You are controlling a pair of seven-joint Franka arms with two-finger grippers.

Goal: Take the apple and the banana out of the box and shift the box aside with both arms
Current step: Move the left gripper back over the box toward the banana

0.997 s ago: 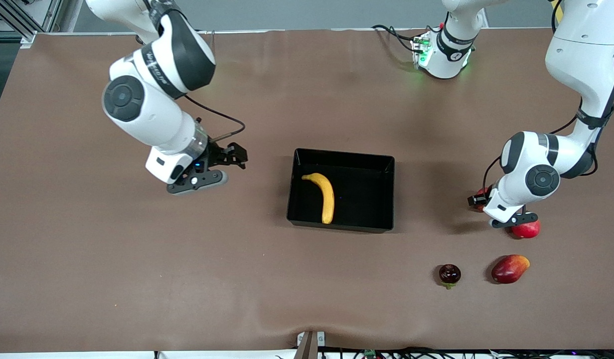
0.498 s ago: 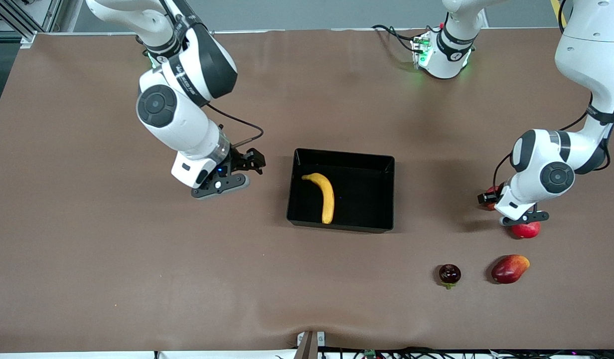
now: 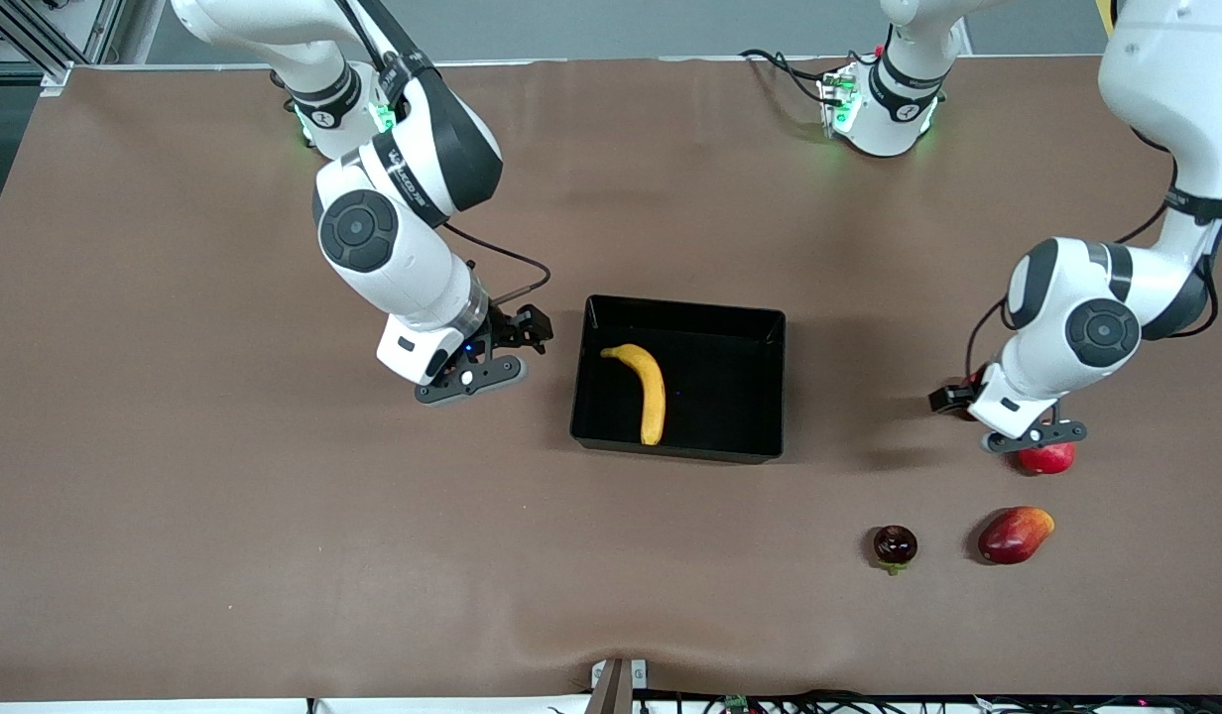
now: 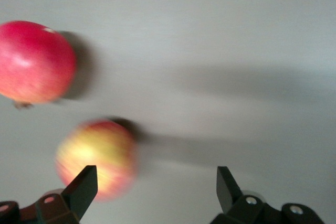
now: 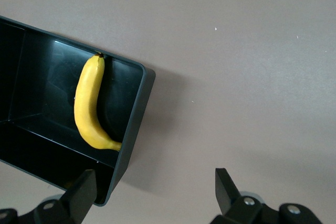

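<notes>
The black box (image 3: pixel 682 308) sits mid-table with the yellow banana (image 3: pixel 651 387) lying in it. My right gripper (image 3: pixel 522 333) is open and empty over the bare table, just beside the box's wall at the right arm's end. In the right wrist view the box wall (image 5: pixel 134 124) and the banana (image 5: pixel 86 108) lie ahead of the right gripper (image 5: pixel 153 190). My left gripper (image 3: pixel 954 397) is open over the red-and-yellow apple (image 4: pixel 97 158), which sits by one fingertip (image 4: pixel 84 184). In the front view the apple (image 3: pixel 971 381) is mostly hidden.
A plain red pomegranate (image 3: pixel 1047 458) lies beside the apple and also shows in the left wrist view (image 4: pixel 34 61). A dark maroon fruit (image 3: pixel 895 545) and an oblong red-yellow fruit (image 3: pixel 1015 534) lie nearer the front camera.
My right arm has edged closer to the box and now hangs next to its wall. My left gripper rose over the apple.
</notes>
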